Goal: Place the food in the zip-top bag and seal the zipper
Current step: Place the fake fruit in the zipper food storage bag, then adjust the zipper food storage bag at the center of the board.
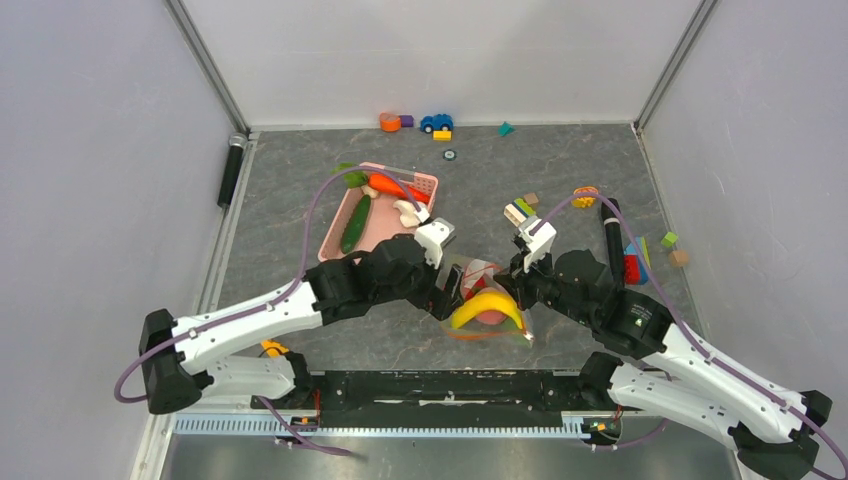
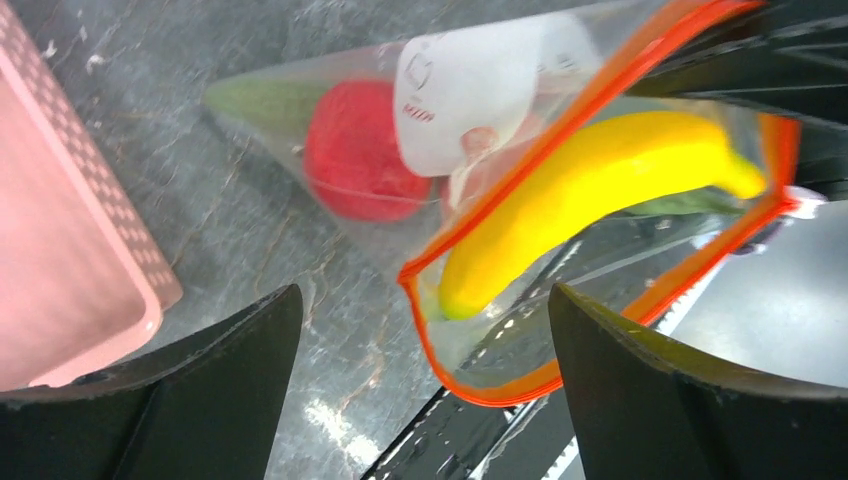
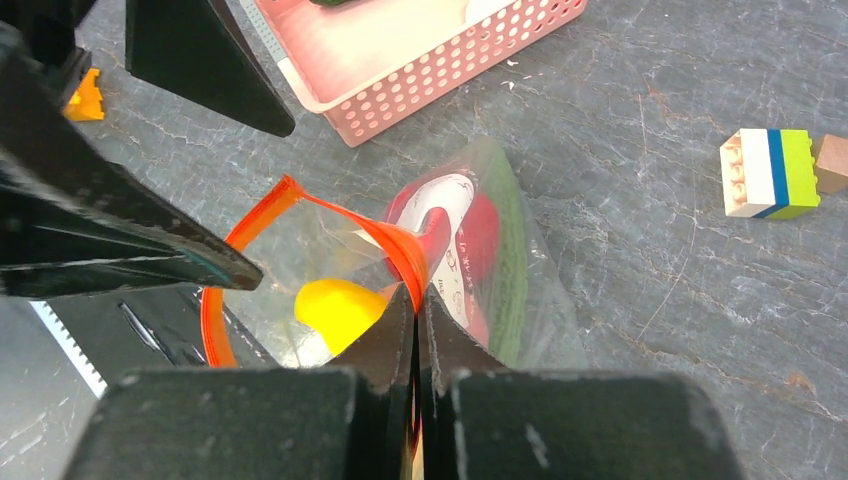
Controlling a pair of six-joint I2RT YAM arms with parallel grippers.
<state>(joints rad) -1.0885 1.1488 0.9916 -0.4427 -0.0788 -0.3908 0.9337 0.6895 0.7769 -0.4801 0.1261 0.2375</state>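
Observation:
The clear zip-top bag (image 1: 478, 285) lies at the table's centre between both arms, its orange-red zipper (image 2: 560, 140) held apart in a loop. A yellow banana (image 2: 590, 190) rests in the bag's mouth. A red tomato (image 2: 355, 150) and a green cucumber (image 3: 512, 270) sit deeper inside, behind the white label (image 2: 470, 90). My right gripper (image 3: 415, 295) is shut on the zipper strip at the mouth's right side. My left gripper (image 2: 425, 300) is open just outside the mouth's left end, holding nothing. More food lies in the pink basket (image 1: 335, 232): a carrot (image 1: 390, 186), a cucumber (image 1: 356, 223) and a mushroom (image 1: 407, 210).
Toy blocks (image 3: 770, 172) lie right of the bag, and more blocks (image 1: 670, 240) sit further right. A small car (image 1: 436, 123) and other pieces stand at the back wall. A black cylinder (image 1: 231, 170) lies at the left edge. A black rail (image 1: 440, 385) runs along the near edge.

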